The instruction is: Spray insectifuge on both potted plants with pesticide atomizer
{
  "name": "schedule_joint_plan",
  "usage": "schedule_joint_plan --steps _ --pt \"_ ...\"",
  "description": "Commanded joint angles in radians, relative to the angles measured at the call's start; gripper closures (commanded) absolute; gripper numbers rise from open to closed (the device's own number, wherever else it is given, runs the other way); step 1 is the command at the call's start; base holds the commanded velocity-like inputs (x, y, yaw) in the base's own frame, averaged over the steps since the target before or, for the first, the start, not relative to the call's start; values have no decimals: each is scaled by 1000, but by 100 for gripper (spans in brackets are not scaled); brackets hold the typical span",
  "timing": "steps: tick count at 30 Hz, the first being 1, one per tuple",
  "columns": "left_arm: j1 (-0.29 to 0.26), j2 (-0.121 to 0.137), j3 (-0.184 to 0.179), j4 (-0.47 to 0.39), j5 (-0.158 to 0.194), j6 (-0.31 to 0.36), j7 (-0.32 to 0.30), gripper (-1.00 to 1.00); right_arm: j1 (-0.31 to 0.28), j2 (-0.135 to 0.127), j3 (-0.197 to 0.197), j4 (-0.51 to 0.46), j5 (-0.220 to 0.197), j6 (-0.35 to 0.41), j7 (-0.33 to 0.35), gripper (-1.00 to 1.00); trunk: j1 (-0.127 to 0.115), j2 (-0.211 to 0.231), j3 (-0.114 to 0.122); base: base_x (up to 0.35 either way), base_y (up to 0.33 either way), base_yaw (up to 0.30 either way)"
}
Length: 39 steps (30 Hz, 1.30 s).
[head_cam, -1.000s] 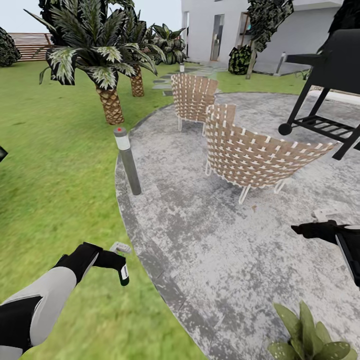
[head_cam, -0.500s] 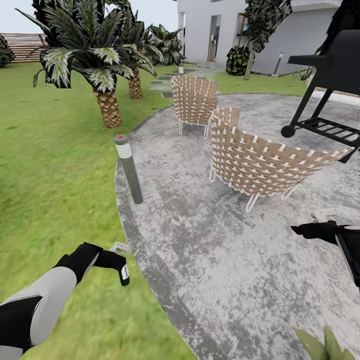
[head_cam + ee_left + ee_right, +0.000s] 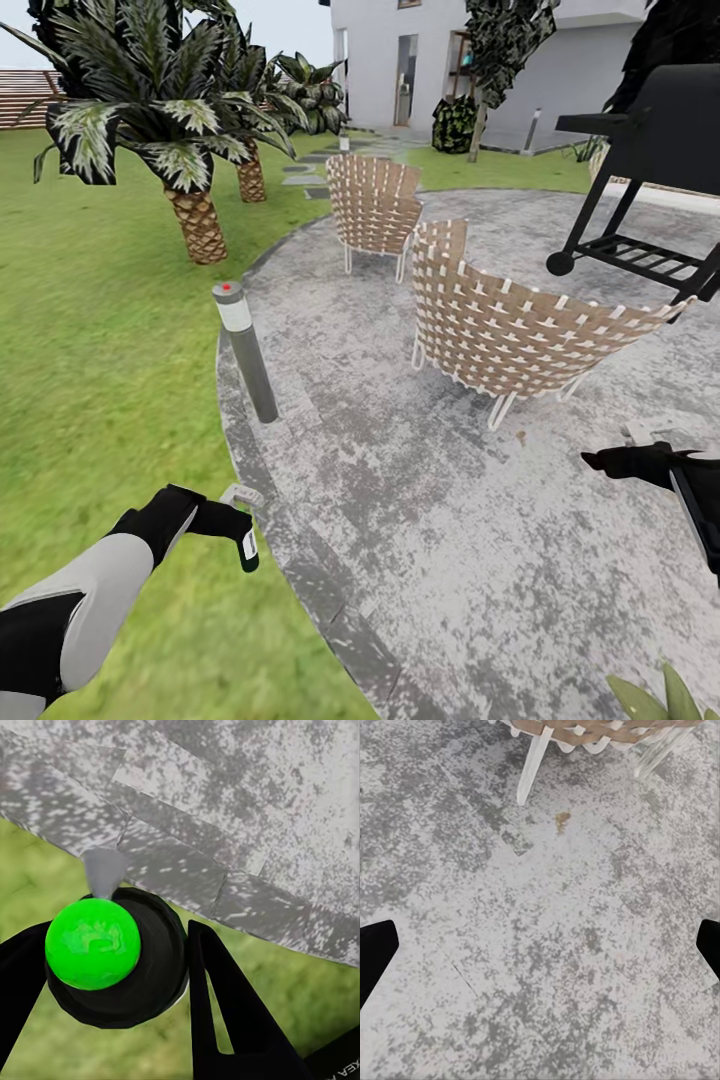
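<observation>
The left gripper [image 3: 243,532] was clamped on the atomizer [image 3: 247,548], holding it low over the grass at the edge of the patio [image 3: 480,520]. In the left wrist view its dark fingers [image 3: 225,1012] hugged the bottle's round dark end, which bore a bright green cap [image 3: 93,943], with a pale nozzle cone [image 3: 103,870] pointing toward the paving. Keeping the bottle pinched close to the body probably served to carry it steady while the robot travelled.

The right gripper [image 3: 612,461] hung over the patio with its fingers spread wide and nothing between them; the right wrist view showed bare paving and the legs of a chair [image 3: 534,754] beyond.

One plant [image 3: 668,695] poked its leaf tips into the lower right corner of the head view, near the right arm. That was likely the nearer target. Spraying had not begun, since the nozzle was well apart from any leaves. A lamp [image 3: 243,350] stood at the patio rim, and a palm [image 3: 150,110] on the lawn.
</observation>
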Motion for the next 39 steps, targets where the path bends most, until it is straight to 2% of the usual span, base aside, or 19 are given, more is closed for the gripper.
schedule_joint_plan --steps 1,13,33,39 --pt "0 -1 8 -2 -5 8 -5 100 -1 0 -1 -1 11 3 10 -100 0 0 -1 6 3 -49" --pt "0 -1 8 -2 -5 8 -7 100 -1 0 -4 -3 11 3 9 -100 0 0 2 1 0 -31" --pt "-1 -1 8 -2 -5 10 -14 100 -1 0 -3 -2 11 3 10 -100 0 0 23 0 3 -222" --pt "0 -1 8 -2 -5 10 -13 100 -1 2 -2 -1 11 3 10 -100 0 0 30 1 235 -230"
